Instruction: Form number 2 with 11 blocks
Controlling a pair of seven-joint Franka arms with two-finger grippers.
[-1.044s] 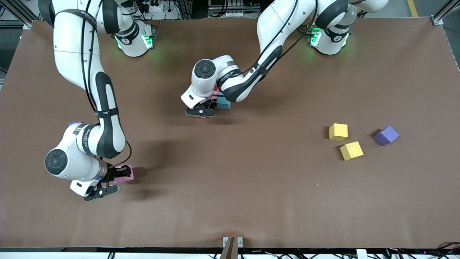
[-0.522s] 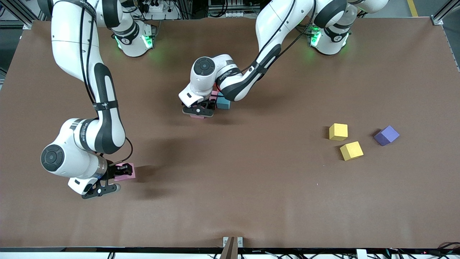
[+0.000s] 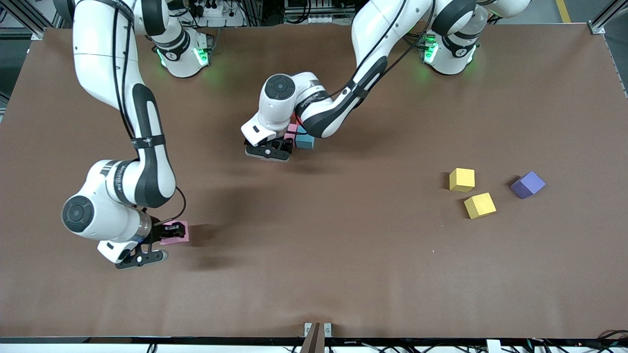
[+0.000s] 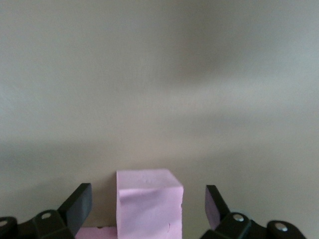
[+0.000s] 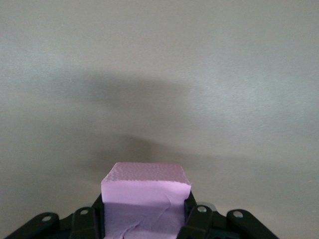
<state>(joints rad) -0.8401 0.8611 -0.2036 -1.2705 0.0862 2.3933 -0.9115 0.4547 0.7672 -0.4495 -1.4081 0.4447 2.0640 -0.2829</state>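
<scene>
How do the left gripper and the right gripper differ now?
The left gripper is open, with a pink block standing free between its fingers; the right gripper is shut on another pink block. The left gripper is over the cluster of blocks; the right is near the right arm's end.

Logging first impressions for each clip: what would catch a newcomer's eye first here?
The right gripper, toward the right arm's end of the table, is shut on a pink block. The left gripper stands open mid-table over another pink block, beside a small cluster with a blue block. Two yellow blocks and a purple block lie loose toward the left arm's end.
</scene>
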